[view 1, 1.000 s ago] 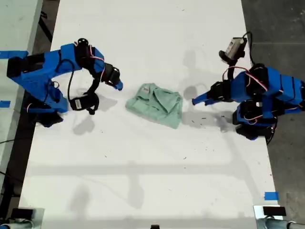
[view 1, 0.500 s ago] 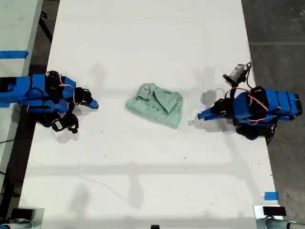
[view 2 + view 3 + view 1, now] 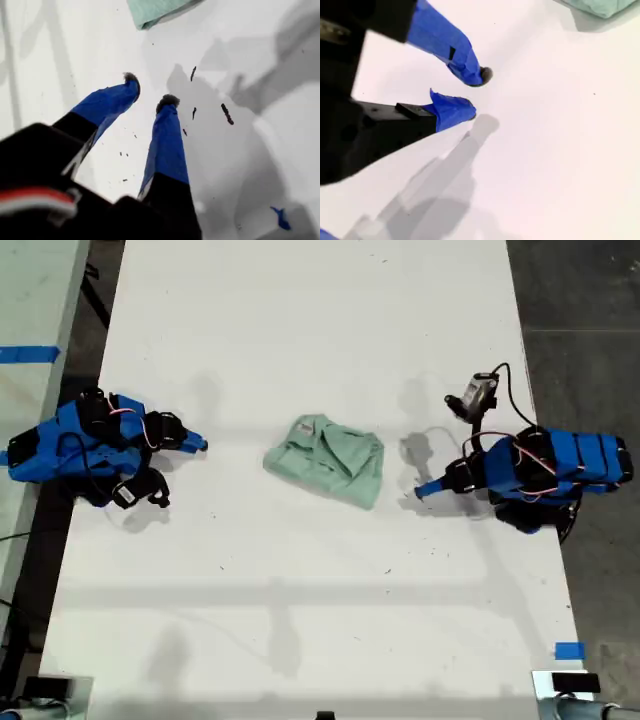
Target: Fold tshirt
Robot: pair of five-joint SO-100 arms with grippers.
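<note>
The tshirt (image 3: 328, 460), pale mint green, lies folded into a small bundle in the middle of the white table (image 3: 300, 620). Its edge also shows in the first wrist view (image 3: 160, 10) and in the second wrist view (image 3: 600, 6). My first gripper (image 3: 420, 488) is low over the table at the exterior view's right, a short way from the tshirt. Its blue fingers (image 3: 167, 130) stand slightly apart with nothing between them. My second gripper (image 3: 200, 445) is at the exterior view's left, farther from the tshirt. Its jaws (image 3: 476, 92) are narrowly parted and hold nothing.
Small black marks (image 3: 226, 113) dot the table by my first gripper. A piece of blue tape (image 3: 568, 650) sits near the table's front corner at the exterior view's right. Dark floor runs past the table's edge behind each arm.
Both arms have drawn back from the tshirt and folded down low at their own sides of the table. The tshirt has not moved.
</note>
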